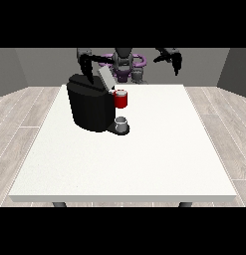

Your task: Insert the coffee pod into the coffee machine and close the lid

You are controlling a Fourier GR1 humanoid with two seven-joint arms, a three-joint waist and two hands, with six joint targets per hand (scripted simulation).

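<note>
You see the coffee machine (89, 108) on the worktop (144, 159), lid (105, 77) raised; one hand hangs above it, the other is raised away from it, and you cannot tell how their fingers lie.

Grey torso (123, 62), purple bands, 2 black robot hands (86, 67).

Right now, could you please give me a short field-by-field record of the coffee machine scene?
coffee machine: black, at the table's far left as viewed
lid: raised, tilted
red pod holder: at the machine's front
cup: grey, on the machine's base below the holder
hand at the view's left: above the machine
hand at the view's right: raised, away from the machine
</note>
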